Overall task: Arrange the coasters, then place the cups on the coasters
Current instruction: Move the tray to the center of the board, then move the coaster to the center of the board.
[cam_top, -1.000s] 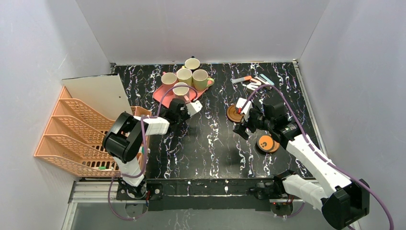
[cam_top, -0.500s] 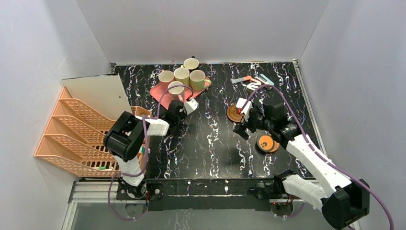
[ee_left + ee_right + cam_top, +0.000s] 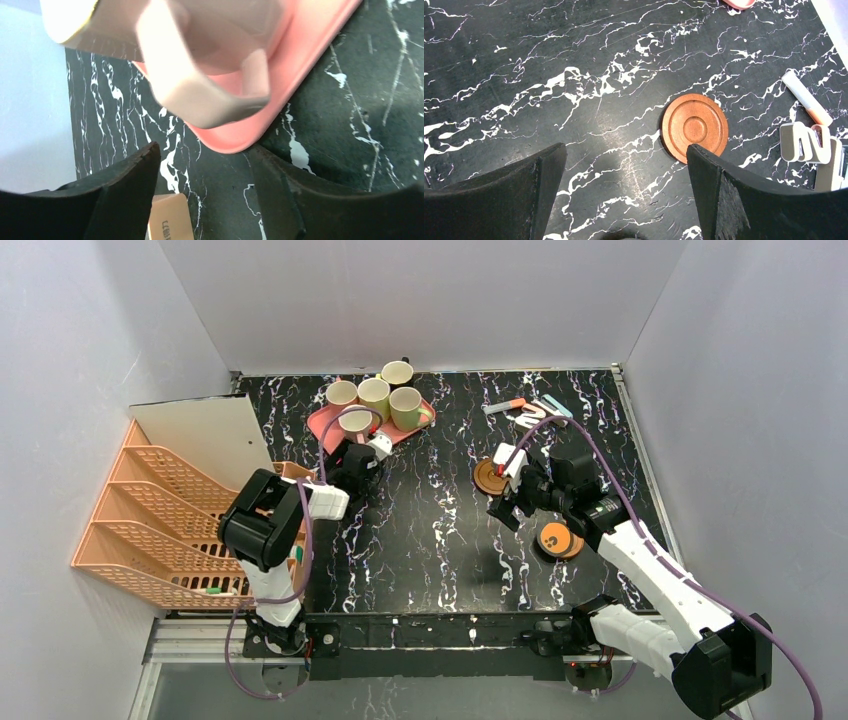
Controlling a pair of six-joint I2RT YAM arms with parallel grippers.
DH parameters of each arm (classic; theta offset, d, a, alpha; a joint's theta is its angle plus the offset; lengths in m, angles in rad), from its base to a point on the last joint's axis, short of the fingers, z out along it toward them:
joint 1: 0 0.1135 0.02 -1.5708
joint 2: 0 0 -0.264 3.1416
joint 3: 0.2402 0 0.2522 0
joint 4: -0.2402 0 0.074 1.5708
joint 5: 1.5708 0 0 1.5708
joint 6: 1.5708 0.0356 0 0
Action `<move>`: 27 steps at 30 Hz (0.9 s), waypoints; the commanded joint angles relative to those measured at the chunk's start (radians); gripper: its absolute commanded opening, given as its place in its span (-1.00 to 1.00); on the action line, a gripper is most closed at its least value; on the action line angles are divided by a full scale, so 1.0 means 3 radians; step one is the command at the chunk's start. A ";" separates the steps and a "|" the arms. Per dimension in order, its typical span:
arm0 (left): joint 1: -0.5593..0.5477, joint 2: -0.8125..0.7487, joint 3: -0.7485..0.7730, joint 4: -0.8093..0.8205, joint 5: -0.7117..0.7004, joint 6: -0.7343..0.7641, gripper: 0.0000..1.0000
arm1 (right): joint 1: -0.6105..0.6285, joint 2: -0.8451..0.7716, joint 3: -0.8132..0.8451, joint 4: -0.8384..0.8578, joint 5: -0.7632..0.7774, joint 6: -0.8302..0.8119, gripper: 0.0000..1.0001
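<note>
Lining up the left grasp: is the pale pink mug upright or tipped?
Upright: from above the mug shows its round cream mouth, and the left wrist view has it standing on the tray.

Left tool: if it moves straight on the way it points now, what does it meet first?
Probably the handle of the pale pink mug, just ahead of the left tool on the tray; depth is unclear.

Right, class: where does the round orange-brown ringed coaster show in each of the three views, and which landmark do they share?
Top external: round orange-brown ringed coaster right of centre on the black marbled table.
Left wrist: not in it.
Right wrist: right of centre, flat on the table.
Shared landmark: pink rectangular plastic tray, seen in all three.
</note>
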 commanded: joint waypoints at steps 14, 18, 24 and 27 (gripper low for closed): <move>0.0056 -0.1474 -0.0371 -0.1803 0.1387 -0.0331 0.96 | 0.0017 0.0346 0.0319 0.0435 0.0854 0.0507 0.97; 0.0058 -0.2180 -0.0302 -0.2365 0.1825 -0.0372 0.96 | 0.0009 0.0760 0.0592 0.0710 0.1351 0.0549 0.97; 0.0074 -0.2922 0.0014 -0.3089 0.2339 -0.0582 0.96 | -0.0120 0.1938 0.1632 0.0394 0.1971 0.0832 0.97; 0.0076 -0.3264 0.0031 -0.3204 0.2241 -0.0871 0.96 | -0.0157 0.2356 0.2011 0.0183 0.2070 0.1007 0.97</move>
